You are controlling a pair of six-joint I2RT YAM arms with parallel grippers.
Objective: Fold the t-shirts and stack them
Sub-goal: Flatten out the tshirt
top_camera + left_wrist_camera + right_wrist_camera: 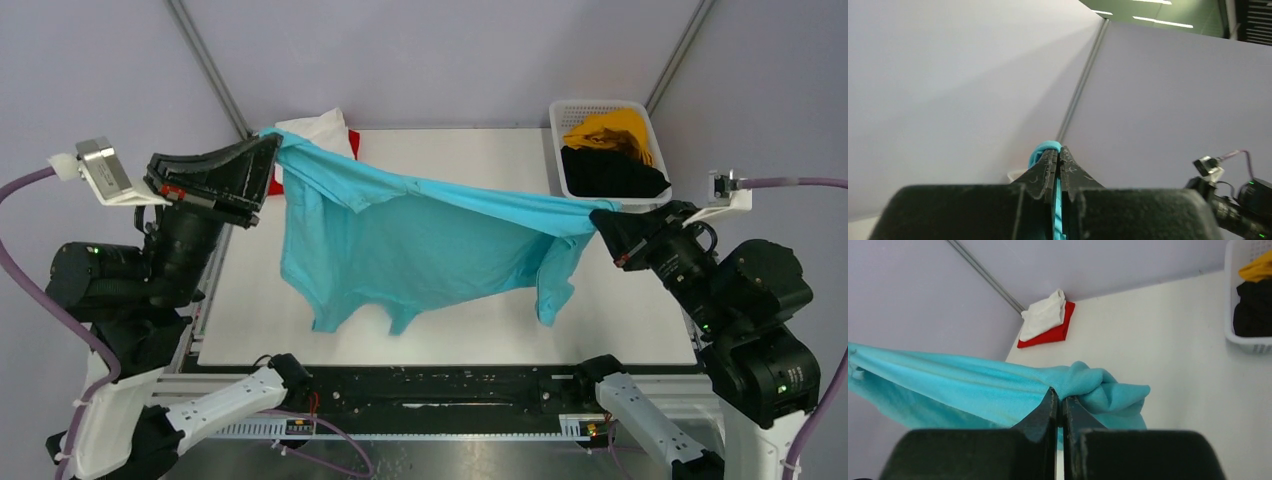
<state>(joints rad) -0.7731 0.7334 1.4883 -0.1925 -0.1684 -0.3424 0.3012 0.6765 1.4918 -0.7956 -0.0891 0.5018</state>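
Behind turquoise tee (420, 250), white tee (1044, 314) atop red tee (1048, 336), basket (600, 103)

We see the turquoise t-shirt (420, 250) stretched in the air between both arms, above the tabletop (640, 310). The white mesh basket (556, 140) stands at the far right corner. Just in front of the basket, the fingers of the right gripper (603, 220) pinch one end of the shirt. Far to the left of the basket, the left gripper (270, 152) pinches the other end. The cloth sags between them. Inside the basket, the mustard yellow t-shirt (610, 128) lies at the far side and the black t-shirt (610, 172) nearer. In the far corner opposite the basket is the white t-shirt (320, 128), and the red t-shirt (352, 142) shows at its edge.
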